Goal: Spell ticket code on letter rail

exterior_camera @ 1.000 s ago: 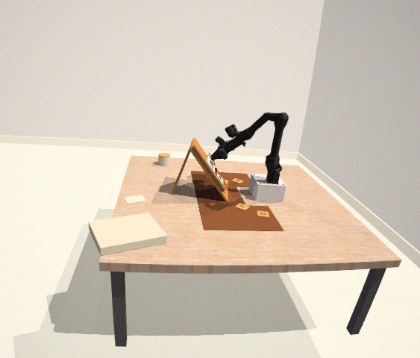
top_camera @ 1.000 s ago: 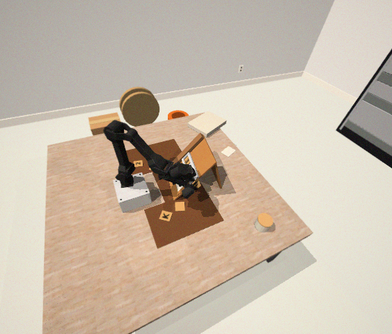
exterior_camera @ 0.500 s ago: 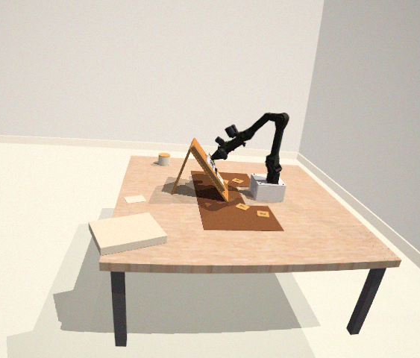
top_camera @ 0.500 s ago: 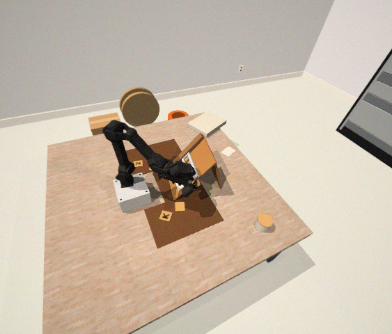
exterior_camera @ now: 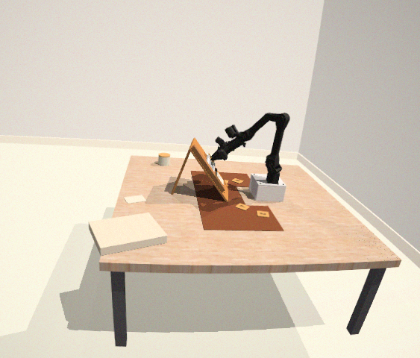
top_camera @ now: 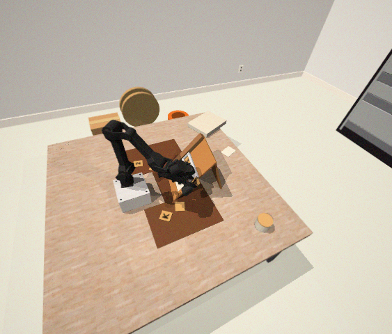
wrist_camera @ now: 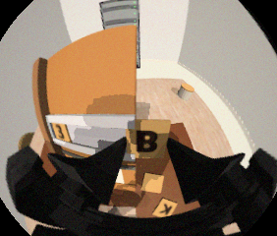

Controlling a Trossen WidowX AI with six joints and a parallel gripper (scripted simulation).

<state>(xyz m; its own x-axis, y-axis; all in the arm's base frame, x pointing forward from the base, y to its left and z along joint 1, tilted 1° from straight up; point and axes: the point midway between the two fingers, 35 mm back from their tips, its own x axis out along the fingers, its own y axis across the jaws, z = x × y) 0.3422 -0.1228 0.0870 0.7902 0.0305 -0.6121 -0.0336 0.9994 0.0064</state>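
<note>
Jaws (top_camera: 190, 186) (exterior_camera: 212, 157) pinching the B tile (wrist_camera: 147, 140), letter upright in the wrist view, at the right-hand edge of the tilted board (top_camera: 201, 156) (exterior_camera: 206, 165) (wrist_camera: 91, 74). Whether tile and rail touch, cannot tell. The pale rail (wrist_camera: 86, 120) runs across the board's face; a tile marked 3 (wrist_camera: 60, 132) sits near its left end. Below the board's open side, on the brown mat (top_camera: 189, 229) (exterior_camera: 236, 221) (wrist_camera: 180, 135): a K tile (top_camera: 166, 216) (wrist_camera: 165, 206) and, just beside it, a tile with no readable letter (top_camera: 179, 206) (wrist_camera: 152, 183). A 2 tile (top_camera: 138, 163) lies on the mat's other side, near the arm's base (top_camera: 134, 204) (exterior_camera: 271, 193). Lidded pot (top_camera: 264, 223) (exterior_camera: 163, 159) (wrist_camera: 186, 91) stands well apart on the table (top_camera: 91, 251) (exterior_camera: 279, 250) (wrist_camera: 163, 95). Ticket code not readable.
</note>
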